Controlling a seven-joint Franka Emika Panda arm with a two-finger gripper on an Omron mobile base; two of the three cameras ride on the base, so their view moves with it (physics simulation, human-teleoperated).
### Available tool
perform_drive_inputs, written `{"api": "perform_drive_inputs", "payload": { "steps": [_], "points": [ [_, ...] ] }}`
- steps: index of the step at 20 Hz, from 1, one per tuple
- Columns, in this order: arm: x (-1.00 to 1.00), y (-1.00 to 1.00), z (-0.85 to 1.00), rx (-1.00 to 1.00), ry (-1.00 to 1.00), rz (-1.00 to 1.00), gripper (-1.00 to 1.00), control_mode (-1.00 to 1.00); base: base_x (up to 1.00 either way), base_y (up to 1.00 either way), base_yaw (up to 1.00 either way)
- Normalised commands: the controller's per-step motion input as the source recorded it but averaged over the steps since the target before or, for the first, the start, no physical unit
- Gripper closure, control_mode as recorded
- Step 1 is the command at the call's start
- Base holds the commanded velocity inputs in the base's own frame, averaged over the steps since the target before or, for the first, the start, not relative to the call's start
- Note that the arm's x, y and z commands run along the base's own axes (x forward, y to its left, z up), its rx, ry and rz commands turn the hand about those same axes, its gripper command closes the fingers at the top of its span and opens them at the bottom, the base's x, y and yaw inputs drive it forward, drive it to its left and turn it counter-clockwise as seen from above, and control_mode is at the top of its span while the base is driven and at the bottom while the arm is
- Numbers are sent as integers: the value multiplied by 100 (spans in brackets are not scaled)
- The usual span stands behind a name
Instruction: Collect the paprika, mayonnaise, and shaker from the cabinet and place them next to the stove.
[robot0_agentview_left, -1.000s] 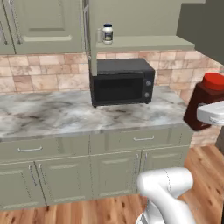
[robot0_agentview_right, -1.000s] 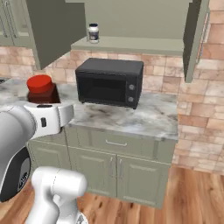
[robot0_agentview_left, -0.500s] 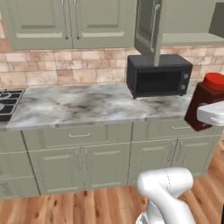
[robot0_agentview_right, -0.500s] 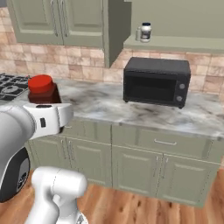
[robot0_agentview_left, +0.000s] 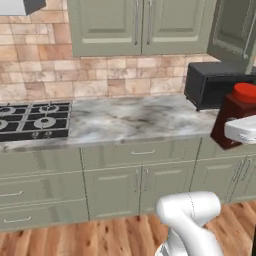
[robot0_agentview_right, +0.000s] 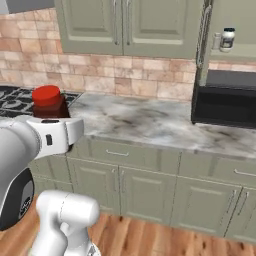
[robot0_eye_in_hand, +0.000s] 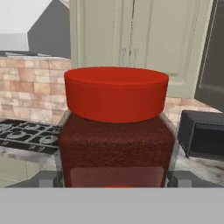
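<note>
My gripper (robot0_eye_in_hand: 114, 178) is shut on the paprika (robot0_eye_in_hand: 116, 131), a dark red bottle with a bright red cap, held upright between the two fingertips (robot0_eye_in_hand: 48, 178). The left base view shows the paprika (robot0_agentview_left: 238, 112) at the far right in the gripper (robot0_agentview_left: 232, 131), over the counter's front edge. The right base view has the paprika (robot0_agentview_right: 49, 102) and gripper (robot0_agentview_right: 56, 136) at the left. The black stove (robot0_agentview_left: 32, 120) (robot0_agentview_right: 15, 100) (robot0_eye_in_hand: 26, 133) lies left of it. On the open cabinet's (robot0_agentview_right: 235, 20) shelf stand the mayonnaise (robot0_agentview_right: 227, 39) and a small grey shaker (robot0_agentview_right: 216, 41).
A black microwave (robot0_agentview_left: 215, 82) (robot0_agentview_right: 225, 105) (robot0_eye_in_hand: 203, 133) sits on the marble counter (robot0_agentview_left: 135, 117) under the open cabinet. The cabinet door (robot0_agentview_left: 232, 27) hangs open. Closed wall cabinets (robot0_agentview_right: 125, 22) line the brick wall; drawers and doors run below the counter.
The base has driven left along the counter, so the whole scene slid right: the stove came into view and the microwave moved to the right edge. The paprika stays in the gripper.
</note>
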Motion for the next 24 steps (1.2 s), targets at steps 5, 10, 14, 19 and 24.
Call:
{"api": "perform_drive_inputs", "payload": {
  "steps": [5, 10, 14, 19, 24],
  "points": [
    [0, 0, 0, 0, 0, 0, 100, 100, 52, 92, -5],
    [0, 0, 0, 0, 0, 0, 100, 100, 74, 64, -5],
    [0, 0, 0, 0, 0, 0, 100, 100, 79, 29, -2],
    [0, 0, 0, 0, 0, 0, 100, 100, 69, 31, -1],
    [0, 0, 0, 0, 0, 0, 100, 100, 59, 32, 0]
  ]
}}
